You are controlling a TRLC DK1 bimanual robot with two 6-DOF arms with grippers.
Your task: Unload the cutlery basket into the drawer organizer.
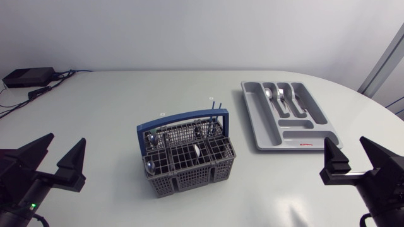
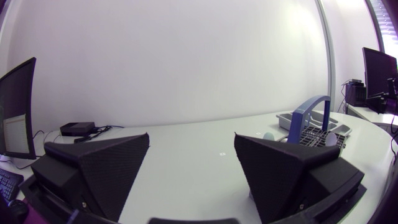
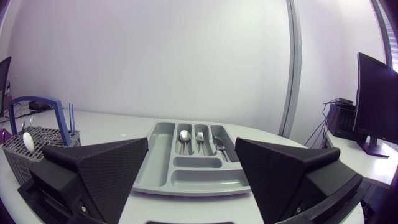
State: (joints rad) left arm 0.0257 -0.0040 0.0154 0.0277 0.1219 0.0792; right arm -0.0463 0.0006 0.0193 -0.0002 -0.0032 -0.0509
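Head view: left claw [image 1: 67, 137] and right claw [image 1: 346, 140] gape empty at the lower corners; the stiff, slick spoons [image 1: 150, 167] in the basket [image 1: 189, 181] seem best pinched at their upturned bowls.

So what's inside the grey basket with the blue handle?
A middle spoon and a corner spoon poke up inside the basket. Two thin blue sticks stand at its far corner. The mesh walls cover everything lower down, so more pieces could be hidden.

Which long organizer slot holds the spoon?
The second from the basket: the spoon lies there, between the fork and the bare edge slot of the organizer.
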